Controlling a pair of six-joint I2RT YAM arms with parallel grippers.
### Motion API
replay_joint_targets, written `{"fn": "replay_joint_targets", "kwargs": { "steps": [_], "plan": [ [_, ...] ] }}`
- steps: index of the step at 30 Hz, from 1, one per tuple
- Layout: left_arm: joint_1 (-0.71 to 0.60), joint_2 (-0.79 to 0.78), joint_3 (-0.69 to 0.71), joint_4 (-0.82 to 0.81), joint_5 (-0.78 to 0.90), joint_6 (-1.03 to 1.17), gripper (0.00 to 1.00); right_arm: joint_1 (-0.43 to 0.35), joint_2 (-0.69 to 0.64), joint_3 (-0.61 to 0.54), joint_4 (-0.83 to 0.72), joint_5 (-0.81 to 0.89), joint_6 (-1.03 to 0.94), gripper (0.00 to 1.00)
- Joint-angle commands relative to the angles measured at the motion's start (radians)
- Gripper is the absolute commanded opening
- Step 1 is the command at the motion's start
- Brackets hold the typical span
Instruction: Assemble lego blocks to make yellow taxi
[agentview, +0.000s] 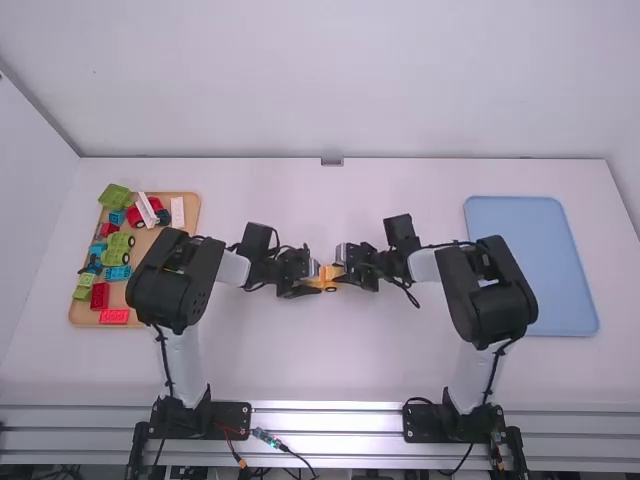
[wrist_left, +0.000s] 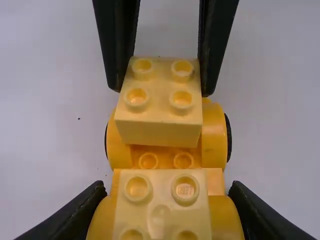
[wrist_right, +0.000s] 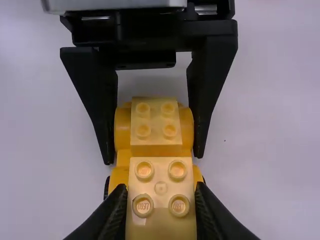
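- Near the middle of the white table (agentview: 330, 360), in the high view, the left gripper (agentview: 306, 282) and right gripper (agentview: 349, 275) faced each other over the orange-yellow taxi base (agentview: 330, 288).
- Off to the left in that view lay a wooden tray (agentview: 192, 203) of green, red, blue and white pieces; to the right lay a blue tray (agentview: 565, 280).
- From the left wrist, the left gripper was clasping the taxi base at the end bearing one pale yellow block (wrist_left: 162, 212). A second pale yellow block (wrist_left: 159, 110) was pinched between the right gripper's fingers, over the base's wheeled far end; whether it was seated could not be told.
- From the right wrist, the right gripper was closed around the second block. Beyond it, the left gripper's fingers pressed the base's sides, with the first block on top between them.
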Motion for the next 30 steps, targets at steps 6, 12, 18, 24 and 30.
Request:
{"fn": "replay_joint_targets", "kwargs": {
  "steps": [6,12,18,24,30],
  "plan": [
    [-0.004,0.018,0.007,-0.015,-0.031,0.013,0.50,0.045,-0.032,0.016,-0.006,0.009,-0.018,0.29],
    [-0.008,0.018,0.007,-0.029,-0.030,0.013,0.49,0.050,-0.032,0.016,-0.011,0.007,-0.013,0.29],
    [-0.015,0.018,-0.006,-0.034,-0.024,0.083,0.47,0.051,-0.031,0.016,-0.023,0.004,-0.010,0.29],
    [-0.022,0.018,-0.026,0.015,-0.024,0.080,0.49,0.051,-0.031,0.016,-0.027,-0.018,-0.011,0.32],
    [-0.022,0.018,-0.029,0.017,-0.024,0.080,0.49,0.052,-0.031,0.016,-0.027,-0.019,-0.009,0.53]
  ]
}}
